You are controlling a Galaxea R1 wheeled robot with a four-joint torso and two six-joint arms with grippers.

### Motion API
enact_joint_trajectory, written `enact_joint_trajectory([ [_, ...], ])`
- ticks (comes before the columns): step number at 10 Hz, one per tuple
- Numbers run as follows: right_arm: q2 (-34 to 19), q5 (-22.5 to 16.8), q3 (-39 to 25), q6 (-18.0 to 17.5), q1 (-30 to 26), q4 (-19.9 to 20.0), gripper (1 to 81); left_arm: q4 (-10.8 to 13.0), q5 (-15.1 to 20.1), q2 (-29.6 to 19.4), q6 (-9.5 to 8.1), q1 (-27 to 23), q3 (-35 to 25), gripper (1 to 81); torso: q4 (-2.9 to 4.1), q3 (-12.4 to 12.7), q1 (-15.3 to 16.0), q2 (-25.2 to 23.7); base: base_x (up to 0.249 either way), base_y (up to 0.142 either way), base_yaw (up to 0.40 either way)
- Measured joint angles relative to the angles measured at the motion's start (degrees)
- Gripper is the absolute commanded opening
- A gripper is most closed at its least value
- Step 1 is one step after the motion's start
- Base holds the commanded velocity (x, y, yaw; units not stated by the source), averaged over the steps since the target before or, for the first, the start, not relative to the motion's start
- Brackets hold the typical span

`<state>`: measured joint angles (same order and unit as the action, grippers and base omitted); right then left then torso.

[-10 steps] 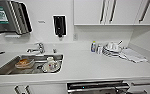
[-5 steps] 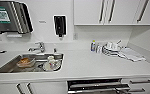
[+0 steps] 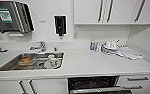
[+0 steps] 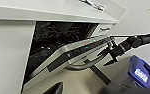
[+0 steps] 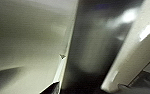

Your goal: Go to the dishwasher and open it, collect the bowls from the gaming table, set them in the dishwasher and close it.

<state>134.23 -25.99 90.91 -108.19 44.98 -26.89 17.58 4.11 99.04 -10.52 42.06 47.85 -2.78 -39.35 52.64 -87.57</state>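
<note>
Opening step: the dishwasher door hangs half-open under the counter; the right tool sits at its handle, grip unclear. Next, likely lowering it fully.

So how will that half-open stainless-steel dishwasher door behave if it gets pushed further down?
The half-open stainless-steel dishwasher door looks rigid and hinged at the bottom, so it should swing, not flex. Tilted this far, its own weight probably helps it drop. The brushed front and curved bar handle may be slippery.
</note>
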Motion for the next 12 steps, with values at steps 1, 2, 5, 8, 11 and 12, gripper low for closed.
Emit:
enact_joint_trajectory([
  [1,0.1,0.4,0.5,0.0,1.2,0.0,81.1,0.0,0.0,0.5,0.00,0.0,0.0,81.1,0.00,0.0,0.0,0.0,-0.074,0.000,0.000],
  [2,0.1,1.5,1.8,0.1,2.5,0.1,81.1,0.0,0.2,0.4,0.00,0.0,0.0,81.1,0.00,0.0,0.0,0.0,-0.074,0.000,0.000],
  [5,0.0,6.1,4.7,0.4,5.1,2.0,81.1,0.0,0.3,0.5,0.00,0.0,0.0,81.1,0.00,0.0,0.0,0.0,-0.074,0.000,0.000],
  [8,0.5,10.2,6.8,-0.2,5.8,3.0,81.1,0.0,0.4,1.0,0.00,0.0,0.0,81.1,0.00,0.0,0.1,0.0,-0.074,0.000,0.000],
  [11,0.9,11.2,7.2,-0.3,6.4,3.1,81.1,0.0,0.5,1.0,0.00,0.0,0.0,81.1,0.00,0.0,0.1,0.0,-0.074,0.000,0.000],
  [12,1.2,11.2,7.5,-0.3,6.6,3.1,81.1,0.0,0.3,1.0,0.00,0.0,0.0,81.1,0.00,0.0,0.1,0.0,-0.074,0.000,0.000],
])
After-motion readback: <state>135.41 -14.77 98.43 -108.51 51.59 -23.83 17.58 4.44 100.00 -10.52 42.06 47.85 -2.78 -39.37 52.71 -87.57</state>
